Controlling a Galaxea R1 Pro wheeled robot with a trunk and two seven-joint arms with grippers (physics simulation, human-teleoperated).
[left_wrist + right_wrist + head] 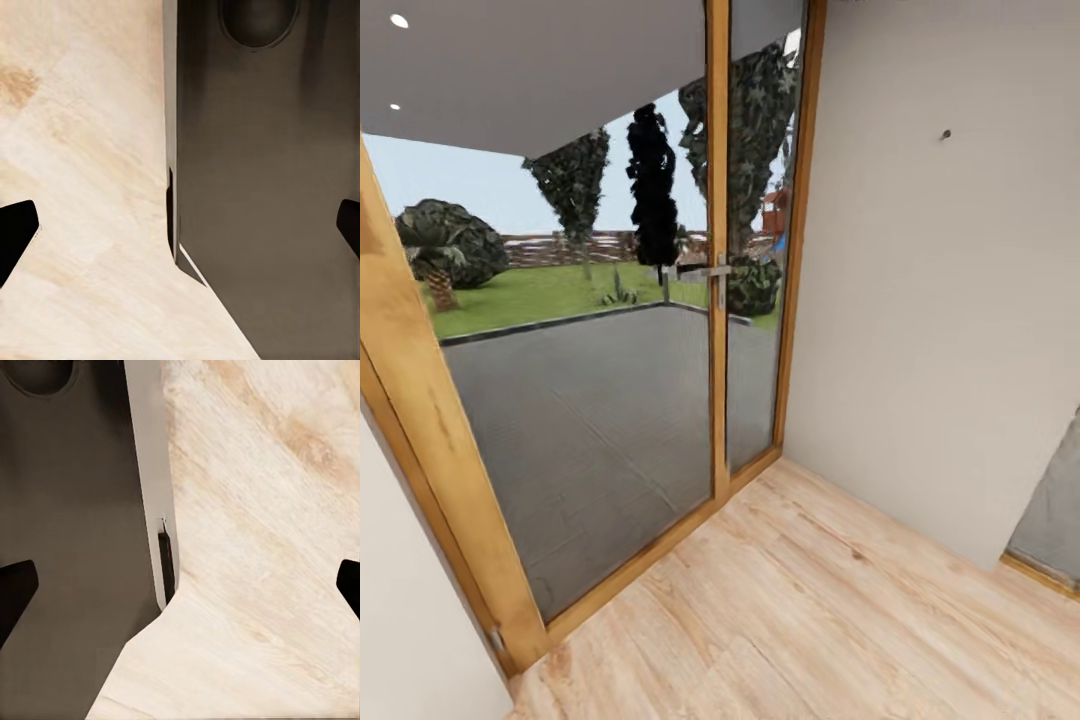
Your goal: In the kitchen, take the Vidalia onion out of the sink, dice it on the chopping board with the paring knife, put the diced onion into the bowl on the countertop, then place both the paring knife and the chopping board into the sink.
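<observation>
My left tool [180,225] and right tool [180,585] both hang wide open and empty over the wood floor [262,547], each beside my dark base [262,187]. Ahead stands a glass door [610,400] with a wooden frame [718,250], a garden beyond and a plain wall [940,300] alongside; onion, knife and board are out of sight. I judge the onion firm, round and slippery, best gripped across its middle.

Bright, even daylight; soft render blur
</observation>
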